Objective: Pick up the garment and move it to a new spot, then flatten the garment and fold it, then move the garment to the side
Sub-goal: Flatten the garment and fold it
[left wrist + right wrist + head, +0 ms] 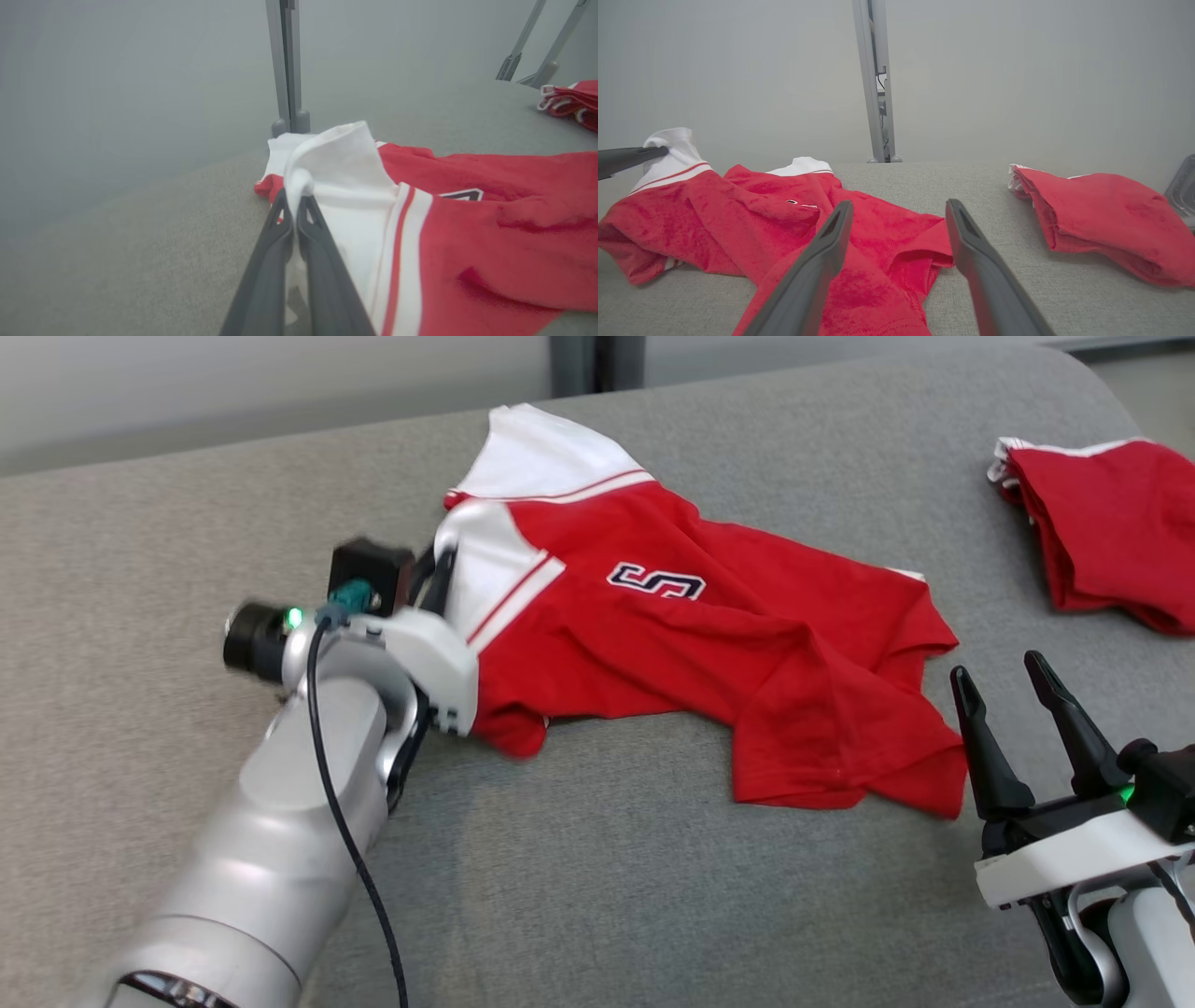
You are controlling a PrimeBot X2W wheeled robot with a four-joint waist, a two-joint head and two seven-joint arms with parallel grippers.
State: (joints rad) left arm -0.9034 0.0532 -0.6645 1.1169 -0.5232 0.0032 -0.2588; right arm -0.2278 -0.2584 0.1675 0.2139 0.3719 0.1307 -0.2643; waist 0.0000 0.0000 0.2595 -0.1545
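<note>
Item under inspection: red and white garment point(672, 644), lying on the grey table point(653, 896) on the robot's side of the upright post point(597, 359). Its white sleeves lie nearest the post; the red body runs away from the post toward the robot's right. Condition: rumpled, with folds and a turned-over hem, not flat.

Left gripper point(293, 205): clenched on the white sleeve, a bunch of cloth pinched between the two fingers, a little to the left of the post. The sleeve is raised slightly at the pinch; the rest of the garment rests on the table.

Right gripper point(999, 670): jaws apart, holding nothing, well to the right of the post and just beside the garment's hem corner.

A separate folded red pile point(1111, 541) sits far to the right of the post.

Assessment: only the first grasp is made. Lifting, relocating, flattening, folding and setting aside all appear outstanding.
</note>
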